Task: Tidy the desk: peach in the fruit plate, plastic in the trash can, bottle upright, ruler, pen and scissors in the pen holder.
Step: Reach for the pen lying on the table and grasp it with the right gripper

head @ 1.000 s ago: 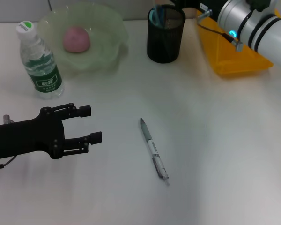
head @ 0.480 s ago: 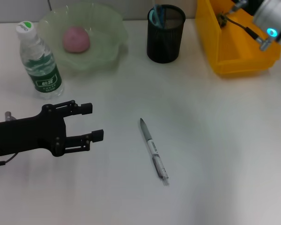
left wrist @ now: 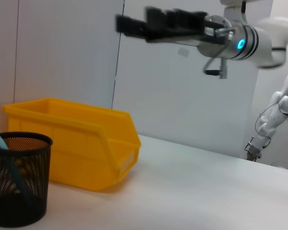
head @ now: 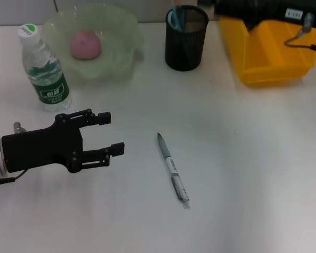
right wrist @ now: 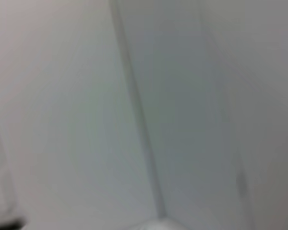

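Note:
The grey pen (head: 173,168) lies flat on the white desk near the middle. To its left hovers my left gripper (head: 113,133), open and empty. The pink peach (head: 86,44) sits in the green fruit plate (head: 124,31) at the back left. Beside the plate, the bottle (head: 43,68) stands upright. The black mesh pen holder (head: 186,38) (left wrist: 17,179) holds something blue (head: 174,18); I cannot tell what it is. My right gripper (head: 224,8) (left wrist: 129,24) hangs above the yellow trash can (head: 268,50) (left wrist: 72,143). Ruler, scissors and plastic are out of view.
The right arm's cable (head: 303,39) hangs over the yellow bin. The desk's back edge meets a grey wall (left wrist: 182,96). The right wrist view holds only blank wall.
My left gripper has slid right toward the pen, staying open. The right arm has swung so its black gripper now reaches over the yellow bin's back.

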`<state>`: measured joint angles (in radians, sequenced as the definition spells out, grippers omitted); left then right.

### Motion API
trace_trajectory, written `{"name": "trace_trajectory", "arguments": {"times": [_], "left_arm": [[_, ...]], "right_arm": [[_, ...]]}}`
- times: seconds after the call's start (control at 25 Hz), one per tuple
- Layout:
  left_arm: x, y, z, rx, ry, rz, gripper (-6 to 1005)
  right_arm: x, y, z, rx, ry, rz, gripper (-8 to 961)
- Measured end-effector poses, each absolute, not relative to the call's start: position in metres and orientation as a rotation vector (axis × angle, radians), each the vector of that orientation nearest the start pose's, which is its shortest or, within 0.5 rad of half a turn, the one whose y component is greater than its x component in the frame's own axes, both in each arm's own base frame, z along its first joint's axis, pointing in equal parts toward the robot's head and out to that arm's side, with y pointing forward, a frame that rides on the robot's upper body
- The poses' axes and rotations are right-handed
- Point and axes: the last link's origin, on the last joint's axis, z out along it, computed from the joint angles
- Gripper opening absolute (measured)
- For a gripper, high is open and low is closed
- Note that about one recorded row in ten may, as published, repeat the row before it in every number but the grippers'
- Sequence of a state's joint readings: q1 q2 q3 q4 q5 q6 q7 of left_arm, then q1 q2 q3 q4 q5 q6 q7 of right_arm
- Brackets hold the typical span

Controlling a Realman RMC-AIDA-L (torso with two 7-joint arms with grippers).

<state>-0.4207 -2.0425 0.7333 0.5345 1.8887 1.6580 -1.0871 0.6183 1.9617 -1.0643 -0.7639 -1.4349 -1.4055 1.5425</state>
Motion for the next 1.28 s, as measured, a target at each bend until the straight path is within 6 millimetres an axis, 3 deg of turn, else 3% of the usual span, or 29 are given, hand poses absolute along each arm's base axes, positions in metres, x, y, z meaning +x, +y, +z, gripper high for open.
{"name": "trace_trajectory", "arguments": {"times": [0.28, 0.36, 0.4, 0.52, 0.96, 1.28], "left_arm": [[-0.285, 0.287, -0.003, -2.735, -0.432, -0.828, 783], [-0.286, 0.287, -0.001, -2.730, -0.433, -0.830, 783], [-0.287, 0.287, 0.001, -2.727, -0.437, -0.832, 783], [-0.291, 0.285, 0.008, -2.720, -0.447, -0.840, 783], [-0.301, 0.284, 0.018, -2.660, -0.495, -0.833, 783], [-0.305, 0.281, 0.019, -2.627, -0.541, -0.853, 783]], "right_arm": [[0.149, 0.387, 0.037, -3.027, 0.254, 0.580, 580], [0.143, 0.387, 0.027, -3.102, 0.165, 0.434, 580], [0.137, 0.386, 0.012, -3.173, 0.076, 0.271, 580], [0.131, 0.383, -0.001, -3.219, -0.025, 0.135, 579], [0.114, 0.370, -0.049, -3.217, -0.793, -0.314, 578], [0.114, 0.363, -0.061, -3.132, -1.260, -0.421, 577]]}}
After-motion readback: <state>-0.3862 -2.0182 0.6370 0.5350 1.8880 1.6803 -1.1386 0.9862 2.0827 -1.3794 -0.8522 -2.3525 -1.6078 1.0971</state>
